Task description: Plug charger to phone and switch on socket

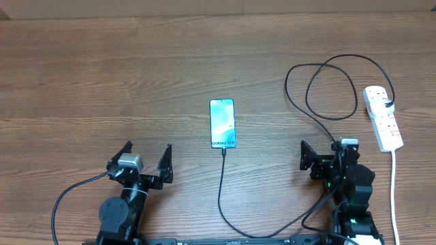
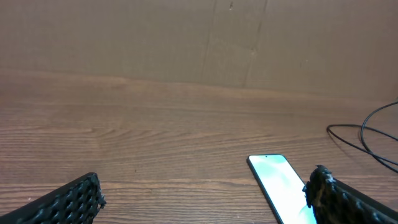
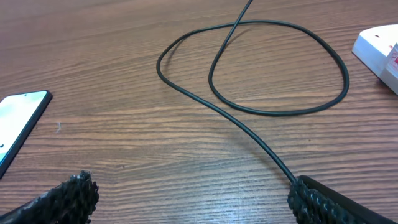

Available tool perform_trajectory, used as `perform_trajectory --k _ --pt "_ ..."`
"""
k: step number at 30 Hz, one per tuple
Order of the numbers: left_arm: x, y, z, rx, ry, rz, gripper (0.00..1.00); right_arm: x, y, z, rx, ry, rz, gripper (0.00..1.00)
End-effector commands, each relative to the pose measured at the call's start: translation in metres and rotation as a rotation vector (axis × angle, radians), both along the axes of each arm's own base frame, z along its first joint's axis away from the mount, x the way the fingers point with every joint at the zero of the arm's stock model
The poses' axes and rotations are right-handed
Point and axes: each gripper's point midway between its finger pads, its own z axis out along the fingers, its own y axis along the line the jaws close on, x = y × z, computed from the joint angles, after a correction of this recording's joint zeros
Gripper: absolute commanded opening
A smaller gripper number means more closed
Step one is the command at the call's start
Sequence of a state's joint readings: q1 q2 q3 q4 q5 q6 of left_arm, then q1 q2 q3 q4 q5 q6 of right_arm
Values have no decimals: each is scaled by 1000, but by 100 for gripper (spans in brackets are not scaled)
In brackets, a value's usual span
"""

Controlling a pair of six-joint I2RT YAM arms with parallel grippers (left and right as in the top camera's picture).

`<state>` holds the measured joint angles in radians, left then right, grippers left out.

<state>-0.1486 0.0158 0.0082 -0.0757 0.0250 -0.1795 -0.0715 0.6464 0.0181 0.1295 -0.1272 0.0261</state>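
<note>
The phone (image 1: 222,123) lies flat at the table's middle with its cyan screen lit; it also shows in the left wrist view (image 2: 278,185) and at the left edge of the right wrist view (image 3: 18,118). The charger (image 1: 220,190), a thin black cable, meets the phone's near end, runs along the table's front edge, then loops (image 3: 280,68) back to the white socket (image 1: 382,118) at far right. I cannot tell how the socket's switches stand. My left gripper (image 1: 145,158) is open and empty, front-left of the phone. My right gripper (image 1: 321,151) is open; the cable passes by its right finger (image 3: 317,199).
The socket's thick white cord (image 1: 394,194) runs down the right side toward the table's front edge. The cable loop lies beyond my right gripper, left of the socket. A cardboard wall (image 2: 205,37) stands at the table's far edge.
</note>
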Motion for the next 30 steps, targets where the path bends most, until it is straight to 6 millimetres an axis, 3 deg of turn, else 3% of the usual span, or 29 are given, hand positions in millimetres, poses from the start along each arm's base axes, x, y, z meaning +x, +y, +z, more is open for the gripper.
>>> perform_trajectory --k 1,24,30 --pt "0 2 0 18 -9 10 100 -3 1 -1 -7 -6 10 100" --pt "0 2 0 18 -9 10 100 -13 13 12 -46 -54 79 100" --pt "0 2 0 18 -9 10 100 -13 22 27 -66 -122 123 100"
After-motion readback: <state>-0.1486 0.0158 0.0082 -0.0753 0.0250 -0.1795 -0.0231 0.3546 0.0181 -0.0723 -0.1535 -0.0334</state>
